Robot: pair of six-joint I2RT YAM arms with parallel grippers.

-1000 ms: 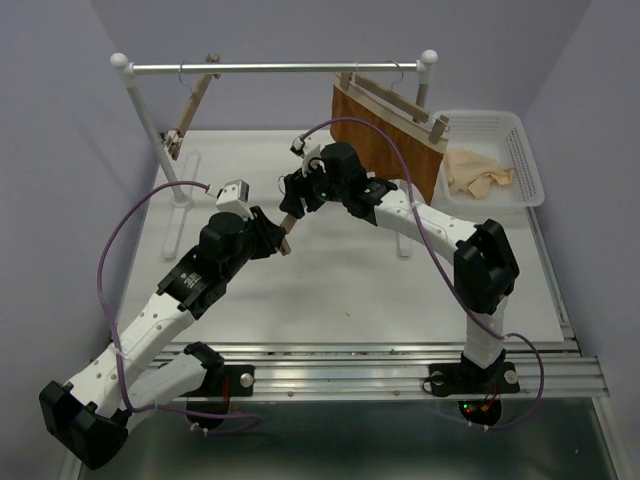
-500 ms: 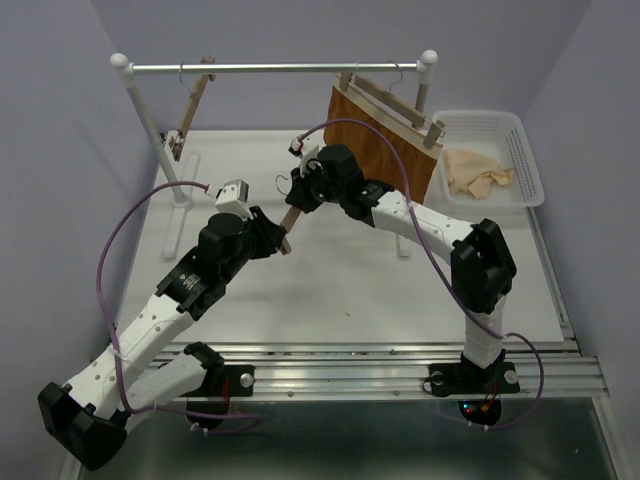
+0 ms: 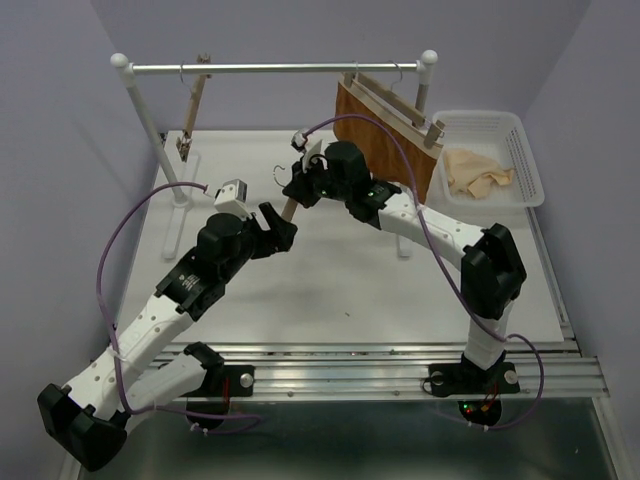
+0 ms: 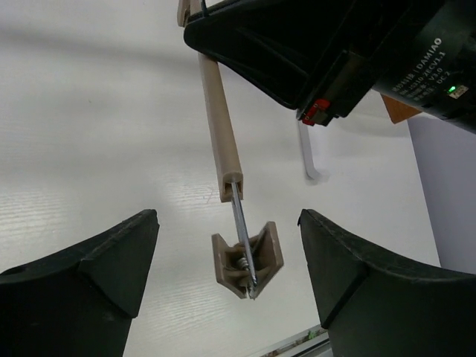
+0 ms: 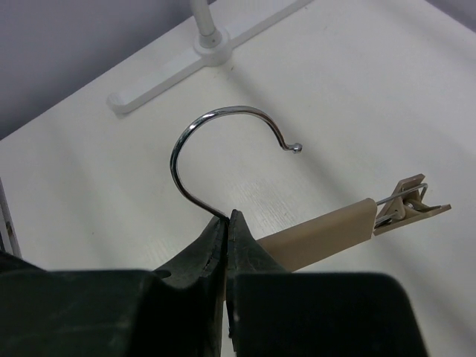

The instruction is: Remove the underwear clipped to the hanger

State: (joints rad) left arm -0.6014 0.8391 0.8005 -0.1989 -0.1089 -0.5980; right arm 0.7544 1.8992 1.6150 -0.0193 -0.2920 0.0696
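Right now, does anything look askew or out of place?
Yes. The bare wooden hanger at the rail's left end hangs turned crosswise to the rail. The loaded hanger with the orange-brown garment also hangs at an angle to the rail.

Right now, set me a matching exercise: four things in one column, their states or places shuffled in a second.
1 left end effector
2 right end effector
3 underwear
4 brown garment

A lying in the white basket
B shut on the hanger
C hanging on the rail
D open

Pairs: 1-D, 2-B, 3-A, 4-C
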